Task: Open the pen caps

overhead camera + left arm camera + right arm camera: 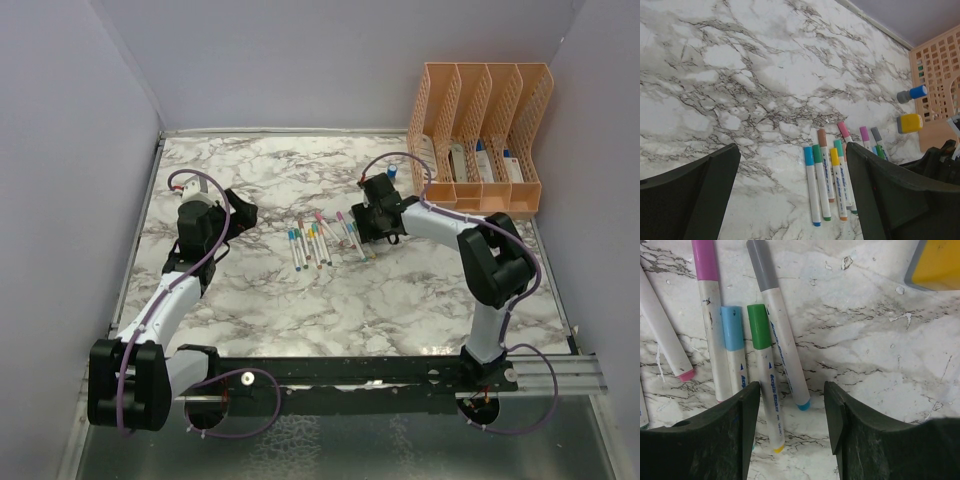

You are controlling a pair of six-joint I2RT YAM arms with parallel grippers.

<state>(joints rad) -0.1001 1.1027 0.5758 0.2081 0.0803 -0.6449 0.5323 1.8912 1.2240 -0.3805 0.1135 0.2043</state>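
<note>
Several white-barrelled pens [318,240] lie side by side mid-table, each with its coloured pen cap on. In the left wrist view the pens [826,182] lie ahead, between and beyond the fingers of my left gripper [792,200]. It is open, holds nothing, and hovers left of the row [245,212]. My right gripper [791,425] is low over the row's right end [358,228]. Its jaws stand open around the tail ends of a green-capped pen [765,390] and a grey-capped pen [782,350]. The green-capped one lies against the left finger [747,430].
A peach file divider rack [480,130] stands at the back right with white-and-blue items in it. A stubby blue bottle [912,93] and a yellow block [910,123] lie near it, right of the pens. The marble table [300,310] is walled on the sides.
</note>
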